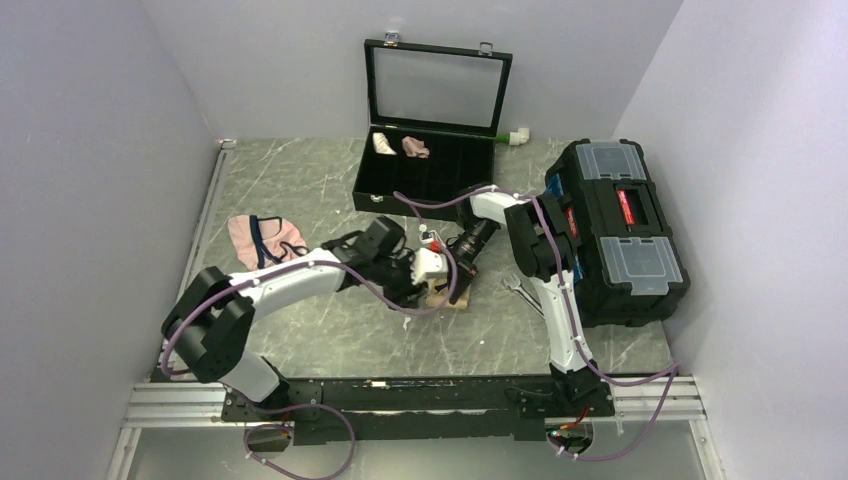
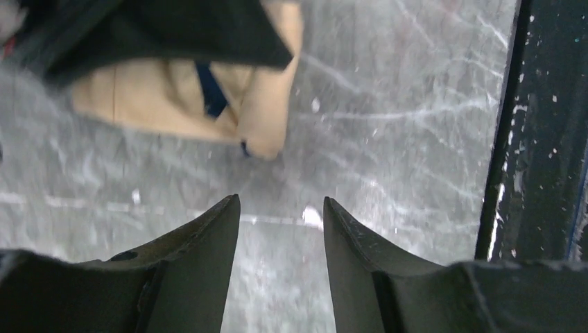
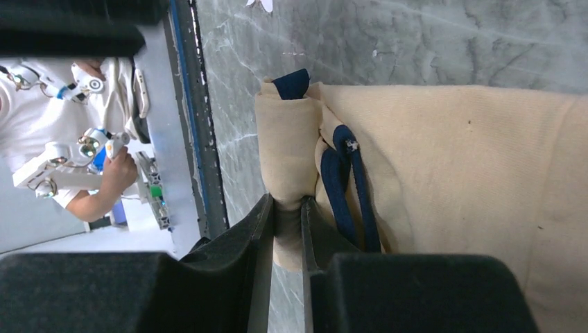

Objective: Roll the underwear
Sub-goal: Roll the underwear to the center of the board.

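The right gripper (image 3: pixel 286 206) pinches the rolled-over edge of the underwear (image 3: pixel 444 159). Its jaws are nearly together, with a thick fold of tan cloth between them, and the navy edging bunches just beside the grip. The left gripper (image 2: pixel 281 208) is spread and empty, low over the bench (image 2: pixel 416 139), with the cloth just beyond its tips. The underwear lies in the middle of the bench between the two arms. It is on the near side of the open black case (image 1: pixel 430 180) and well apart from the pink underwear (image 1: pixel 262 240) at the left.

The roll looks only begun, since most of the cloth lies flat to one side of the pinch. To do this step well, the right gripper should hold the fold firmly and turn it over onto the flat part rather than pull. On this smooth surface a pull would likely drag the whole piece. The left gripper would help most by coming down on the flat cloth, or on the other end of the fold, so the roll stays even and tight. The navy edging should go inside the roll, or it may spring loose.
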You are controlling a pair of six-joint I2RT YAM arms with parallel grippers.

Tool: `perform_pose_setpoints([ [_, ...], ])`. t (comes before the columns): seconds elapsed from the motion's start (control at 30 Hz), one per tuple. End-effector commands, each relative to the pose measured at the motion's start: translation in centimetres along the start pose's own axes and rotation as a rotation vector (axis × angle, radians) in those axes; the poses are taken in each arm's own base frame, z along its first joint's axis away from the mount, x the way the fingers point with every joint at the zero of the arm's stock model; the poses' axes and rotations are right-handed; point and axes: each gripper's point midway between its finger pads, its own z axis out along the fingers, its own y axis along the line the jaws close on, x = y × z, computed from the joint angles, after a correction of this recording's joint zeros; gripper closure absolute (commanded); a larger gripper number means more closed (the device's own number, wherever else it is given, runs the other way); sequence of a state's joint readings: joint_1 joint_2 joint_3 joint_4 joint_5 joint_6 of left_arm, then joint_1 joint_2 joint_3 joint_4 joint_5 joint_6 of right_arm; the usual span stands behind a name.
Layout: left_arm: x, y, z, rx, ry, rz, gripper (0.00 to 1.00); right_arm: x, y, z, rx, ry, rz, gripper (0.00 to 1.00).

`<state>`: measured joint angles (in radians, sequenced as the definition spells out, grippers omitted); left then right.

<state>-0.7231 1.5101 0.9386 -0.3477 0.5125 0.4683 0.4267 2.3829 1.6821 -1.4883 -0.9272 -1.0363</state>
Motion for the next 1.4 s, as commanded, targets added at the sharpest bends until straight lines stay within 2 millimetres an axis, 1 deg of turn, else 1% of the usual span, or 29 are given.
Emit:
perform_pose_setpoints([
  [0.0, -3.5, 0.9, 2.8, -0.068, 0.0, 0.195, 0.47, 0.2, -1.5, 0.5, 0.01, 0.003, -0.024, 1.0],
  [0.13, -4.0, 0.5, 5.5, -0.061, 0.038, 0.253, 0.46, 0.5, -1.7, 0.7, 0.014, 0.009, -0.016, 1.0],
  [0.23, -3.6, 0.5, 7.0, -0.068, 0.067, 0.275, 0.46, 0.7, -1.8, 0.7, 0.02, 0.013, -0.016, 1.0],
  [0.4, -2.6, 0.7, 8.1, -0.074, 0.096, 0.275, 0.47, 1.0, -1.9, 0.8, 0.025, 0.017, -0.017, 1.0],
  [0.5, -2.1, 0.5, 8.6, -0.056, 0.106, 0.268, 0.49, 1.0, -2.1, 0.8, 0.026, 0.019, -0.016, 1.0],
  [0.57, -1.8, 0.2, 9.0, -0.037, 0.111, 0.258, 0.53, 1.0, -2.1, 0.9, 0.025, 0.02, -0.014, 1.0],
  [0.6, -1.6, 0.0, 9.1, -0.025, 0.115, 0.253, 0.57, 1.0, -2.1, 0.9, 0.025, 0.02, -0.012, 1.0],
  [0.67, -1.3, -0.3, 9.4, -0.003, 0.124, 0.238, 0.61, 0.9, -2.2, 0.8, 0.029, 0.018, -0.013, 1.0],
  [0.8, -0.4, -0.8, 9.6, 0.023, 0.147, 0.229, 0.81, 0.8, -2.2, 0.7, 0.041, 0.014, -0.015, 1.0],
  [0.9, 0.3, -1.3, 9.5, 0.055, 0.169, 0.219, 0.98, 0.5, -2.2, 0.5, 0.055, 0.007, -0.017, 0.92],
  [0.93, 0.5, -1.6, 9.5, 0.073, 0.184, 0.214, 1.0, 0.4, -2.2, 0.4, 0.061, 0.005, -0.02, 0.89],
  [1.1, 2.0, -2.3, 9.2, 0.154, 0.244, 0.164, 1.0, -0.6, -1.8, -1.0, 0.125, -0.032, -0.051, 0.71],
  [1.17, 2.5, -2.2, 9.1, 0.17, 0.258, 0.155, 1.0, -1.1, -1.4, -1.7, 0.152, -0.048, -0.066, 0.61],
  [1.27, 3.2, -2.3, 9.1, 0.198, 0.284, 0.128, 1.0, -1.7, -0.5, -2.8, 0.18, -0.073, -0.087, 0.58],
  [1.37, 3.4, -2.3, 9.3, 0.224, 0.297, 0.108, 1.0, -2.0, 0.2, -4.0, 0.21, -0.096, -0.102, 0.56],
])
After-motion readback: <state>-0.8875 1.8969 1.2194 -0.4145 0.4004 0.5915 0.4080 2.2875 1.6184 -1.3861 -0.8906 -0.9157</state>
